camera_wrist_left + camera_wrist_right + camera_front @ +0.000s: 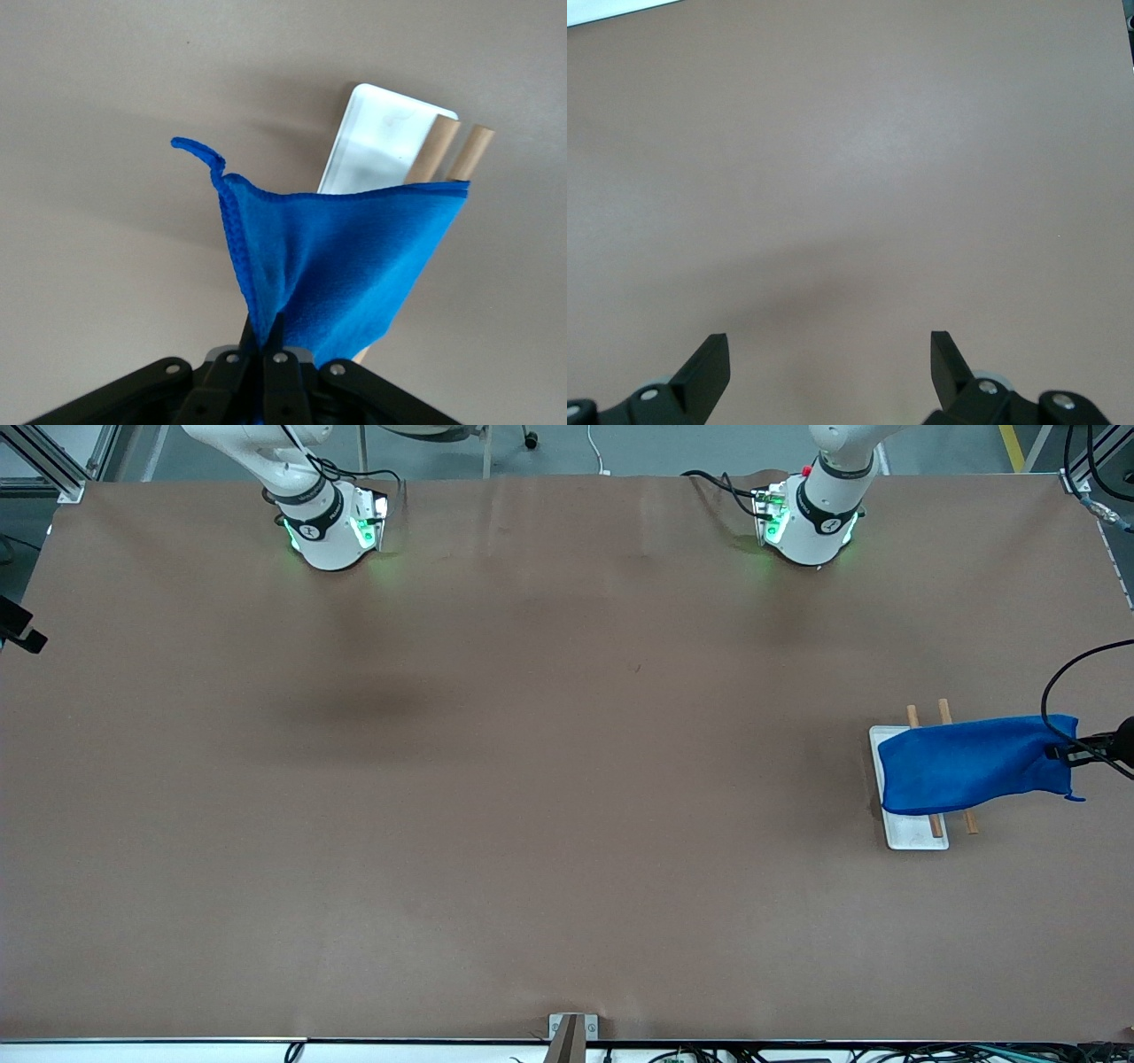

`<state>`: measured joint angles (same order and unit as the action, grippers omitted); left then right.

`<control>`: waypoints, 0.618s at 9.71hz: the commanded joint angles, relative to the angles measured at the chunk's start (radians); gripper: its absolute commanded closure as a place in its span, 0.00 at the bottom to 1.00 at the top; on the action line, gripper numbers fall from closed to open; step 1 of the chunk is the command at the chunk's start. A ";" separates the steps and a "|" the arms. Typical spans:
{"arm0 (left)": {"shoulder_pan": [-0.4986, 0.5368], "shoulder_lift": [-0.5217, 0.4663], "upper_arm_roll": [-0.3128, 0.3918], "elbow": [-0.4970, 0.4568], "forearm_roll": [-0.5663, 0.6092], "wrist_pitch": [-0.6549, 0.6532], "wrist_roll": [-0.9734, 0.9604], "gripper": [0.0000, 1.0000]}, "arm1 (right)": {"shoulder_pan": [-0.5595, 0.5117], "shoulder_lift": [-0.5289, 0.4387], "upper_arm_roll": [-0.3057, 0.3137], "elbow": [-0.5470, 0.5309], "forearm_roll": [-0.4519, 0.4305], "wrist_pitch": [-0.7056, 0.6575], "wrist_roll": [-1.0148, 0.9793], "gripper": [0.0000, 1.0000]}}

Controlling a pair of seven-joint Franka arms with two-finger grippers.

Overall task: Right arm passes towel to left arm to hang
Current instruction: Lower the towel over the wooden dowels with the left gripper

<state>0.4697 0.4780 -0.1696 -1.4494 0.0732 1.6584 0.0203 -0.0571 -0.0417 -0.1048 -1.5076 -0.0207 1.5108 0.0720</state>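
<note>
Handover judged done: towel in the grip of the left end effector, none of it with the right arm. Draped across two wooden dowels above a white base plate, toward the left arm's end of the counter. Spread fairly flat over both dowels, with one edge hanging down over the plate and the other end gathered toward the grip.

Left end effector pressed together on the middle of the cloth's short end, as seen in the left wrist view, where the fabric fans out from between the fingertips. Corner loop free and curling away from the stitched edge, caught on nothing. Left arm reaching in from off the edge of the front view, only its base and its black tip showing.

Right end effector spread wide, holding nothing, over bare counter, out of the front view and well apart from the rack. Waiting, by the look of it.

Left to do, as a judgement: let go of the cloth's end and draw the left arm clear without dragging the cloth off. Hang probably close to finished, though hard to tell how much weight rests on the dowels and how much on the pinch. Risk of a slide toward the heavier side on release.
</note>
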 commanded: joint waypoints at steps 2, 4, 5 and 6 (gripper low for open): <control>0.015 0.042 -0.005 -0.020 0.017 0.032 0.024 0.89 | -0.033 0.011 0.017 0.018 0.021 -0.012 -0.009 0.00; 0.015 0.051 -0.002 -0.017 0.031 0.046 0.044 0.39 | -0.027 0.010 0.016 0.018 0.021 -0.012 -0.009 0.00; 0.017 0.053 -0.002 -0.014 0.042 0.046 0.064 0.00 | -0.026 0.010 0.016 0.018 0.022 -0.012 -0.009 0.00; 0.029 0.050 -0.002 -0.009 0.042 0.046 0.128 0.00 | -0.026 0.010 0.016 0.017 0.022 -0.012 -0.009 0.00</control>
<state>0.4806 0.5134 -0.1677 -1.4496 0.0956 1.6876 0.0885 -0.0657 -0.0398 -0.1010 -1.5075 -0.0165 1.5107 0.0716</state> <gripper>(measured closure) 0.410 0.000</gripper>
